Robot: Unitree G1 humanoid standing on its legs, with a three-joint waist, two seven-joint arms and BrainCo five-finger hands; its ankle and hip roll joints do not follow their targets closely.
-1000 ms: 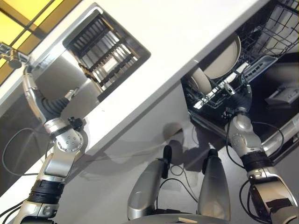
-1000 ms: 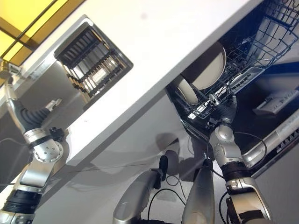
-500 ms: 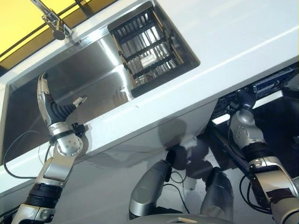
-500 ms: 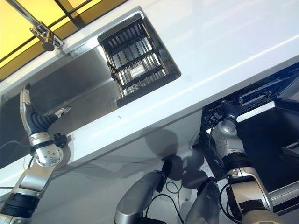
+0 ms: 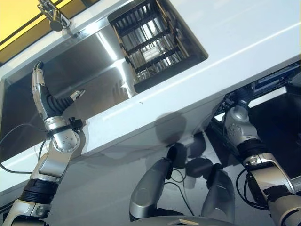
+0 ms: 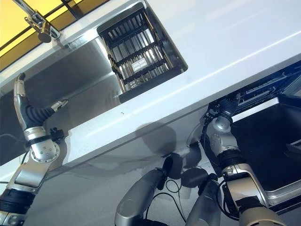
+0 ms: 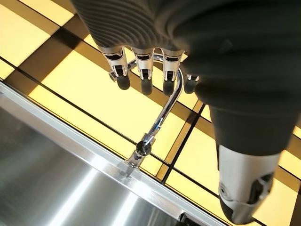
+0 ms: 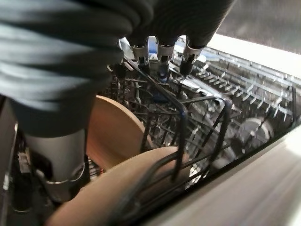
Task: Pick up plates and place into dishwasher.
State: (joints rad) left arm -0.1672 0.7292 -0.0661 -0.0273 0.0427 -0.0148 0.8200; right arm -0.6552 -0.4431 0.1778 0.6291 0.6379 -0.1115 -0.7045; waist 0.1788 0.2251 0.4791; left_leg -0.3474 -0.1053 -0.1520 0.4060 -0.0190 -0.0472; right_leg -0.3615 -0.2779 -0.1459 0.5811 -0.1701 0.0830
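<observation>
**Plates in the rack, both hands empty**

We see our right hand (image 8: 155, 42) reaching into the dishwasher (image 6: 277, 117), under the edge of the white bench (image 5: 225, 42). In the right wrist view its fingers (image 8: 188, 59) hang straight and relaxed over the dark wire rack (image 8: 202, 117), with the thumb set apart, and they hold nothing. Two tan plates stand on edge in that rack. The far plate (image 8: 113, 136) sits just beside the thumb, below the fingers and apart from them. The near plate (image 8: 108, 197) lies closer to the camera, behind the rack's front wires, and also clear of the hand. From the head views we see the right forearm running up to the open dishwasher, where the hand itself is tucked under the bench edge.

Our left hand (image 5: 44, 96) is raised over the steel sink (image 5: 84, 75), well apart from the dishwasher and the plates. Its fingers (image 7: 146, 77) are straight and pointing up, thumb spread to the side, with nothing in its hold. In the left wrist view the fingertips line up in front of the curved tap (image 7: 160, 117), which rises from the sink's back rim against yellow panels (image 7: 94, 89). A dark slatted drying rack (image 5: 150, 40) sits in the compartment to the right of the sink basin, sunk into the bench.
</observation>
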